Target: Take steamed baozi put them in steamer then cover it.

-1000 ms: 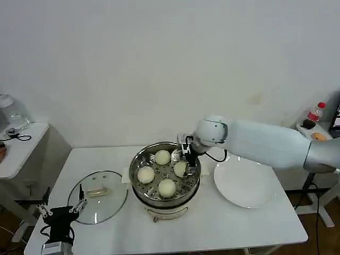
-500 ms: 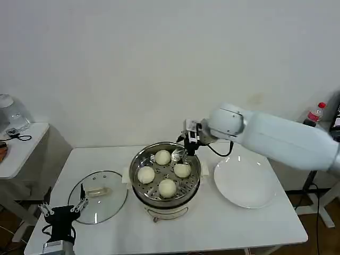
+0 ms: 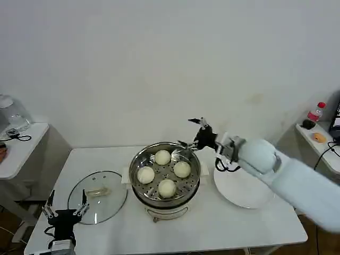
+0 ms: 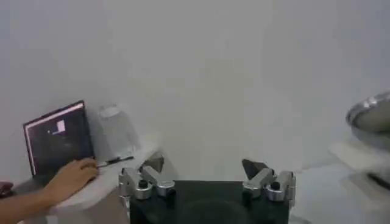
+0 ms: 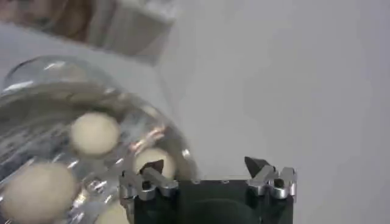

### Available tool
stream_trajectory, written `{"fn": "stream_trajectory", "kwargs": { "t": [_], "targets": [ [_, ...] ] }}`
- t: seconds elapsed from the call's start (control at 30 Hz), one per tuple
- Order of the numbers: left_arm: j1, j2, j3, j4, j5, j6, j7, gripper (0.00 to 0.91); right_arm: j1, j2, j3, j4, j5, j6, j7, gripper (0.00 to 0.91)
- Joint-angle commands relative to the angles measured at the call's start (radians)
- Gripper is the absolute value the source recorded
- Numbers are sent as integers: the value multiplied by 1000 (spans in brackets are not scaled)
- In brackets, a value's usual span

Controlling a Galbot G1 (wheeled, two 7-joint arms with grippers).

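The steamer [image 3: 142, 159] stands mid-table with several baozi [image 3: 182, 169] lying on its perforated tray. My right gripper [image 3: 187, 132] hangs open and holds nothing, just above and behind the steamer's far right rim. In the right wrist view the right gripper [image 5: 204, 164] is open above the steamer [image 5: 36, 103], and a baozi [image 5: 94, 133] lies below it. The cover [image 3: 109, 204] lies flat on the table to the left of the steamer, handle [image 3: 96, 192] up. My left gripper [image 3: 66, 207] is open, high above the table's front left corner beside the cover, and in the left wrist view [image 4: 204, 164] nothing is between its fingers.
A bare white plate [image 3: 241, 191] sits right of the steamer, under my right forearm. A side table [image 3: 21, 143] with a clear jar stands at far left. A shelf with a bottle [image 3: 315, 112] stands at far right. A wall runs behind the table.
My right gripper let go of a baozi on the tray's right side. It then rose and pulled back to the right, out of the steamer. The left gripper barely shifted.
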Motion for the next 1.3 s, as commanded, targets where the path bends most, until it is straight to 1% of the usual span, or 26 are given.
{"fn": "stream_trajectory", "kwargs": {
  "t": [0.03, 0.13, 0.2, 0.23, 0.27, 0.33, 0.47, 0.57, 0.8, 1.03, 1.3],
  "targets": [
    [26, 5, -29, 118, 485, -27, 45, 907, -930, 250, 1044, 138, -147, 267, 120, 907],
    [55, 6, -50, 156, 658, -58, 47, 907, -1037, 353, 1166, 140, -136, 315, 96, 907],
    [68, 2, -61, 179, 746, -88, 42, 907, -1081, 393, 1218, 140, -125, 325, 94, 907],
    [69, 3, -62, 188, 771, -88, 42, 907, -1100, 405, 1234, 140, -123, 323, 92, 907],
    [60, 6, -62, 207, 831, -96, 41, 907, -1120, 420, 1268, 139, -106, 319, 95, 907],
    [23, 14, -58, 255, 894, -101, 42, 907, -1139, 437, 1293, 135, -83, 318, 95, 907],
    [-53, 35, -35, 345, 1012, -105, 44, 907, -1176, 445, 1289, 131, -92, 326, 87, 907],
    [-91, 52, -16, 392, 1045, -105, 44, 907, -1182, 449, 1279, 141, -98, 329, 83, 907],
    [-185, 94, 28, 473, 1068, -98, 69, 907, -1186, 487, 1246, 144, -121, 338, 87, 907],
    [-267, 132, 41, 533, 1070, -98, 83, 907, -1202, 506, 1244, 153, -128, 344, 86, 907],
    [-341, 141, 68, 572, 1080, -97, 76, 907, -1231, 545, 1241, 165, -152, 356, 89, 907]
  ]
}}
